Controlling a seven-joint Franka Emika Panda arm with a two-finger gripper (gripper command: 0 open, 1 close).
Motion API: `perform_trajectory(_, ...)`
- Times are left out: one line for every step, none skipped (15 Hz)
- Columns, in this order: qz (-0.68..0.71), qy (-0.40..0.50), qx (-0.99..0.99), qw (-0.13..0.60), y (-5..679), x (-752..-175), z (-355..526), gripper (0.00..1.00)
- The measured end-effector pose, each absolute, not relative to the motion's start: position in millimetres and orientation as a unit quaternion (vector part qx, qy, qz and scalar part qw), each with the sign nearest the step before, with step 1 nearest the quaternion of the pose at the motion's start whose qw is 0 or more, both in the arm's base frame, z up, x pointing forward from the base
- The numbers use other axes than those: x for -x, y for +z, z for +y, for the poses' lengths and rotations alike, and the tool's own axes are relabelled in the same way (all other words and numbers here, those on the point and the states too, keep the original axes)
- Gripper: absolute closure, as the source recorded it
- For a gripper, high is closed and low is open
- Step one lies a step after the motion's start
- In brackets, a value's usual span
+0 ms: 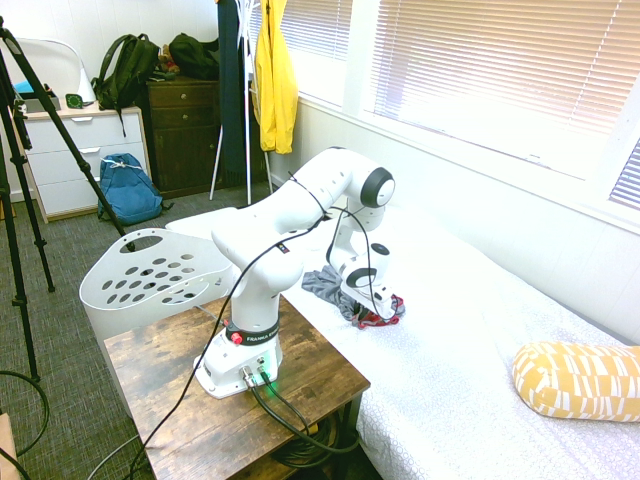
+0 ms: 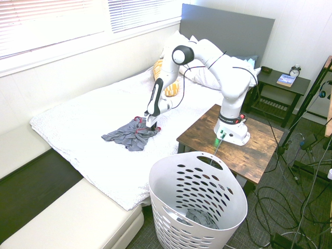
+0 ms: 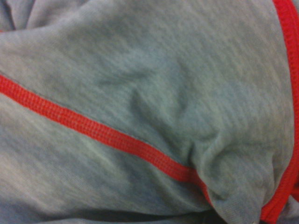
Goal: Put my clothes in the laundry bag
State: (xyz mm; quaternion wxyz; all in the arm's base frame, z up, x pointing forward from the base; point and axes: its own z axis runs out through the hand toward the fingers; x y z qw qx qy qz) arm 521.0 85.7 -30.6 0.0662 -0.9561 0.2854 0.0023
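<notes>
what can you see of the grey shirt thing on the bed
The grey garment is soft-looking, finely flecked fabric with narrow bright red trim running along it in bands. It lies crumpled on the white bedding, spread in loose folds, not laid flat. The pincer is down at its red-trimmed end, where the cloth bunches up in the wrist view. Its full shape can't be made out.
</notes>
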Motion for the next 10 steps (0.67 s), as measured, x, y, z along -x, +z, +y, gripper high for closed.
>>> perform_trajectory(0.285, 0.0, 0.956, 0.067, -25, -522, 85, 1.0)
perform_trajectory(0.284, -0.005, 0.956, 0.068, -16, -524, 85, 1.0)
perform_trajectory(0.283, -0.011, 0.957, 0.07, -2, -527, 86, 1.0)
perform_trajectory(0.28, -0.017, 0.957, 0.072, 16, -528, 87, 1.0)
perform_trajectory(0.276, -0.026, 0.958, 0.075, 36, -531, 90, 1.0)
perform_trajectory(0.272, -0.036, 0.958, 0.077, 61, -533, 93, 1.0)
perform_trajectory(0.268, -0.048, 0.959, 0.078, 85, -535, 97, 1.0)
perform_trajectory(0.262, -0.057, 0.96, 0.08, 112, -537, 104, 1.0)
perform_trajectory(0.258, -0.065, 0.961, 0.083, 140, -538, 113, 1.0)
perform_trajectory(0.252, -0.072, 0.961, 0.084, 166, -537, 123, 1.0)
